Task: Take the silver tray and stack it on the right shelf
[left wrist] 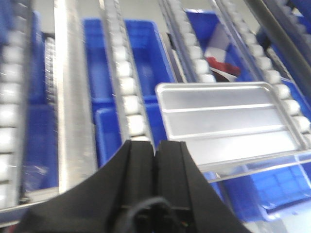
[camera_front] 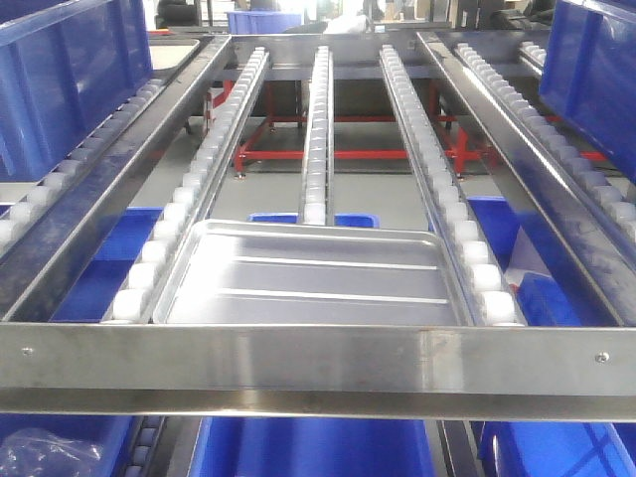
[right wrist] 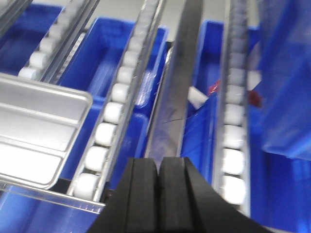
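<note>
Shiny, two-ridged silver tray (camera_front: 318,278) lies on roller rails (camera_front: 437,169).

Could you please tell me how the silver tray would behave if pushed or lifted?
The tray probably stays stiff: it looks like sheet metal with two raised ridges. Apparently resting on rollers, it would likely glide at a light push, though the front bar should stop it. Its shiny, low rim may be slippery to pinch.

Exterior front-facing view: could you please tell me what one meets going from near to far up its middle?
flat steel front bar → silver tray → centre roller row
</note>
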Controlling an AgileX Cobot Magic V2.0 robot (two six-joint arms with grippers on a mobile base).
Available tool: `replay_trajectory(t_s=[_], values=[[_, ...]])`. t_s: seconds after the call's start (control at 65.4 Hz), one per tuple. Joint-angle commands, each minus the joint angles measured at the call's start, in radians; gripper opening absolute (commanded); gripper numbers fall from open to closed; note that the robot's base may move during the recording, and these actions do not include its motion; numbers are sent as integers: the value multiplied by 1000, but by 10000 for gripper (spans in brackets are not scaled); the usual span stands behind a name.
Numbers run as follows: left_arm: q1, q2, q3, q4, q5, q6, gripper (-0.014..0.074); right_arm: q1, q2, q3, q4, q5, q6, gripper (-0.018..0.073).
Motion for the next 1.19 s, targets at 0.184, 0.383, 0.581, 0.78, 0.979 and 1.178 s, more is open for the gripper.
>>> replay_trajectory(t_s=[0.184,0.383,0.581,0.78,0.979,1.178], values=[[-28,219,-80,-107,-111,4,-90,18,158,-60,-1,-225,168,50],[-28,402,-251,-114,-27,4,-91,82,317,-234,1,100,245,61],[-28,600,-394,-124,24,-8,-91,87,462,-395,1,218,335,79],[-31,768,-552,-104,112,-85,-91,140,612,-520,1,272,353,79],[-40,856,-686,197,307,-416,-91,174,753,-648,0,361,484,79],[-117,893,-793,634,530,-725,-91,235,857,-753,-122,478,597,79]])
